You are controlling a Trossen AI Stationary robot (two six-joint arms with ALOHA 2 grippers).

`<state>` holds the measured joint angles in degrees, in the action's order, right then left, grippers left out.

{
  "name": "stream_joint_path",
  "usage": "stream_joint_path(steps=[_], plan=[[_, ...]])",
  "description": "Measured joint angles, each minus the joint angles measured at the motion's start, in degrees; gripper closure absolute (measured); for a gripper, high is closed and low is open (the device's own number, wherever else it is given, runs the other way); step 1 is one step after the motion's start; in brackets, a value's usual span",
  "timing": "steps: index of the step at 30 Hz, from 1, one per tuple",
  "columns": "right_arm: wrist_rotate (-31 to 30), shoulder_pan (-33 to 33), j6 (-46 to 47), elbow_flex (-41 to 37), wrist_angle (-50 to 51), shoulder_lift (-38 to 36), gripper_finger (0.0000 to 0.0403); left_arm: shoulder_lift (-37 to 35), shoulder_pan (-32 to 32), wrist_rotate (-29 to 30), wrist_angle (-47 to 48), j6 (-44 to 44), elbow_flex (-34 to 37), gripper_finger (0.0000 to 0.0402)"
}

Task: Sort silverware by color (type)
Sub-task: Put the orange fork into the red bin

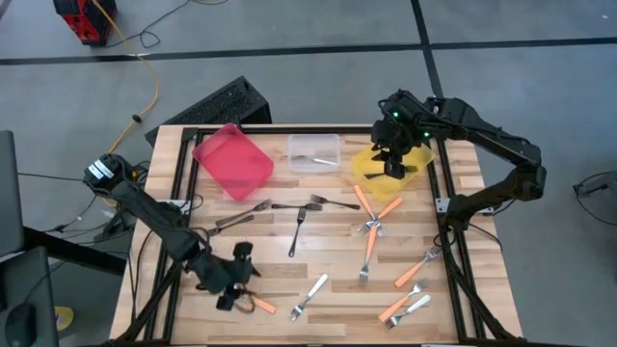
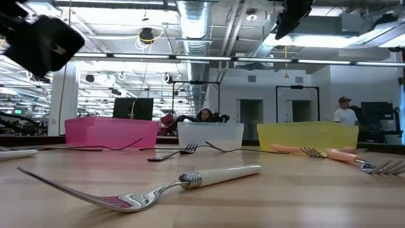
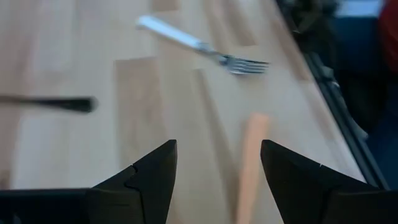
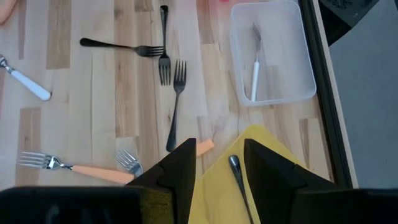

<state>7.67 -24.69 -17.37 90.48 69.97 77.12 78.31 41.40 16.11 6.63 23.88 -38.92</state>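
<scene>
Forks lie scattered on the wooden table: dark ones (image 1: 297,231), orange-handled ones (image 1: 369,253) and white-handled ones (image 1: 310,295). My left gripper (image 3: 219,149) is open and hovers low over the near-left part of the table (image 1: 234,270). An orange handle (image 3: 251,155) lies flat just ahead of its fingers, untouched. My right gripper (image 4: 219,149) is open above the yellow bin (image 1: 362,170). A dark fork (image 4: 238,177) lies inside that bin below its fingers. One white-handled fork (image 4: 254,68) rests in the clear bin (image 4: 298,56).
The red bin (image 1: 231,159), clear bin (image 1: 313,152) and yellow bin stand in a row along the far edge. A white-handled fork (image 2: 190,182) lies near the table's near edge. Black frame rails (image 1: 453,241) run along the sides. People show in the room behind.
</scene>
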Motion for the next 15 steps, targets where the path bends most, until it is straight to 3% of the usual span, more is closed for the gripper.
stream_joint_path(steps=[6, 15], plan=[[0.01, 0.09, 0.90, 0.00, -0.19, 0.00, 0.0243, 6.37, 3.27, -0.05, -0.51, -7.68, -2.13, 0.0184], [0.01, 0.35, 1.51, 0.00, -0.21, 0.00, 0.0243, 13.87, 3.35, -2.45, 0.03, -3.79, -2.49, 0.0184]])
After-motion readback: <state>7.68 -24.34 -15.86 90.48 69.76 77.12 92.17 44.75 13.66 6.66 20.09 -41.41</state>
